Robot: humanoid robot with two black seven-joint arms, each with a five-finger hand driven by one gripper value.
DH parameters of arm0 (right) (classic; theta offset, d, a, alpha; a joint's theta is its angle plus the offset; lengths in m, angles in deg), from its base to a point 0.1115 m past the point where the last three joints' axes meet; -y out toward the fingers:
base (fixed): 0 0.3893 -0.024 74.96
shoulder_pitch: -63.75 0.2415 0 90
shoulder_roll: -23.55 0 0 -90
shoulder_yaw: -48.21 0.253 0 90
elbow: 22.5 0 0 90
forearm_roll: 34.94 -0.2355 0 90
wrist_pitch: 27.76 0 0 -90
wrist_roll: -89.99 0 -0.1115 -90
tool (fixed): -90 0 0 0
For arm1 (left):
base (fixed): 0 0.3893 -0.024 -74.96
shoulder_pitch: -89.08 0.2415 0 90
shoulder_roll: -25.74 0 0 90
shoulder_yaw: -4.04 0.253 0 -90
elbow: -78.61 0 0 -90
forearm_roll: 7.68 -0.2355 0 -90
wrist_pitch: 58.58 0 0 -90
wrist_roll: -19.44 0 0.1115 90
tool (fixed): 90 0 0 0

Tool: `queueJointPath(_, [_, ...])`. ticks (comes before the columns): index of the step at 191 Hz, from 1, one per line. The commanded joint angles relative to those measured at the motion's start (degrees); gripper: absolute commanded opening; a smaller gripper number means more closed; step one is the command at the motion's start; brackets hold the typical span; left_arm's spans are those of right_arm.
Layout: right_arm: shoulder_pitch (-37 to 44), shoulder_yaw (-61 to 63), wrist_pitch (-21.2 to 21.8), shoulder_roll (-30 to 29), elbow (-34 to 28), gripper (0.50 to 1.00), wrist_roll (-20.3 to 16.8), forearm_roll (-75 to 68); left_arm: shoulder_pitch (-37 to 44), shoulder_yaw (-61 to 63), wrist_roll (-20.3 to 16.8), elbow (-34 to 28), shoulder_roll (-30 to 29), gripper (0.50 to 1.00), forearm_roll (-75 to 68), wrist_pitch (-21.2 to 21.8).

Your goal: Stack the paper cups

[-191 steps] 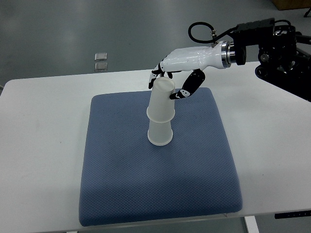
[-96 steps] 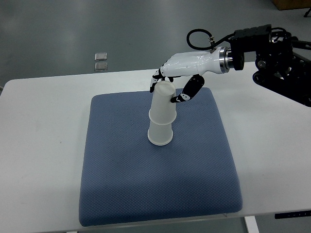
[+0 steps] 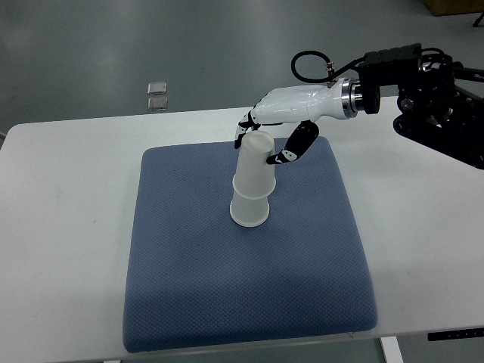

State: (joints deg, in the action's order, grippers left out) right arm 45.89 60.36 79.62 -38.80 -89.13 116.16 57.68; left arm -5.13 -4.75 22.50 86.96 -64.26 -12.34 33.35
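White bench (image 3: 68, 227) fills most of the top view, with grey floor (image 3: 151, 38) beyond its far edge. On the bench lies a large blue textured pad (image 3: 249, 295), roughly square, its corners rounded. From the picture's right edge comes the black arm (image 3: 431, 98) of the robot, with a looped black cable (image 3: 310, 64) near its wrist, ending in the white right hand (image 3: 283, 121), which reaches over the far edge of the pad.

Near the far middle of the pad stands a stack of two white paper cups (image 3: 252, 181), both upside down, wide rims downward. The lower cup (image 3: 249, 210) rests on the pad; the upper cup (image 3: 255, 162) is over it and leans a little toward the hand. The dark-tipped fingers (image 3: 246, 128) are around the upper cup's closed top: some at its far left side, the thumb (image 3: 291, 147) at its right side. They touch the cup and still hold it.

On the floor past the bench lie two small square metal plates (image 3: 157, 94), one just beside the other.
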Motion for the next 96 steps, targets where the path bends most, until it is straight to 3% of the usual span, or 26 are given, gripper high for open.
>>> queueJointPath(1, [0.03, 0.06, 0.11, 0.03, 0.0, 0.782, 0.02, -0.07, 0.0, 0.0, 0.02, 0.0, 0.0, 1.0, 0.0, 0.0])
queueJointPath(22, [0.03, 0.06, 0.2, 0.12, 0.0, 0.858, 0.02, -0.07, 0.0, 0.0, 0.02, 0.0, 0.0, 1.0, 0.0, 0.0])
queueJointPath(96, [-1.29, 1.21, -0.33, 1.0, 1.14, 0.86, -0.51, -5.42, 0.0, 0.0, 0.02, 0.0, 0.0, 1.0, 0.0, 0.0])
